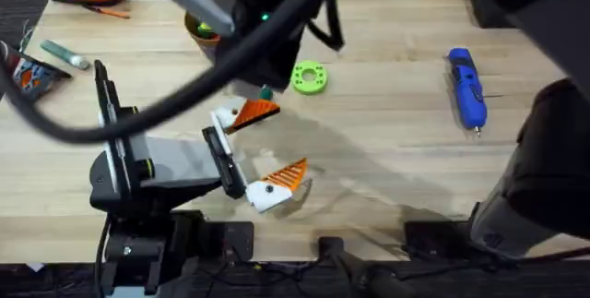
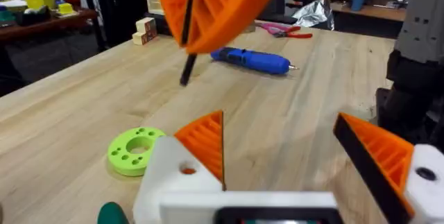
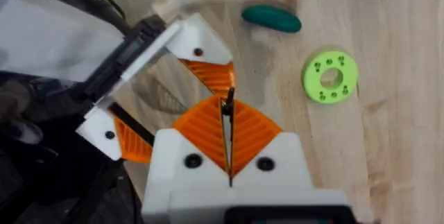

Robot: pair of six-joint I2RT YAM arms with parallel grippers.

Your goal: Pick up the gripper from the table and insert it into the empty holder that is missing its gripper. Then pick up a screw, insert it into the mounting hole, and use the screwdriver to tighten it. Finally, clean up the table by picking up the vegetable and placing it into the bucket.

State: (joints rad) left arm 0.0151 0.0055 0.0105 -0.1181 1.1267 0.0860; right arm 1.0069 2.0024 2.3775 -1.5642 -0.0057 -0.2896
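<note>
While the right gripper (image 3: pixel 229 123) hangs over the left gripper, its orange pads are pressed together on a thin black rod (image 3: pixel 228 106), whose lower end sits just above an orange finger piece (image 3: pixel 215 78). That piece is seated in the white wedge mount (image 3: pixel 198 44), and the left gripper's second white mount (image 3: pixel 104 127) carries an orange piece as well. The left gripper (image 2: pixel 284 141) is spread wide with nothing between its pads, facing the green ring (image 2: pixel 135 151) and, farther off, the blue screwdriver (image 2: pixel 250 61), which lies flat on the wood well apart from everything else. The dark green toy vegetable (image 3: pixel 272 17) lies on the table between the ring and the white mount, near both. The bucket (image 1: pixel 195 32) stands at the far side, half covered by a blurred arm. A bit of green shows at its rim, but I cannot tell what is inside.
</note>
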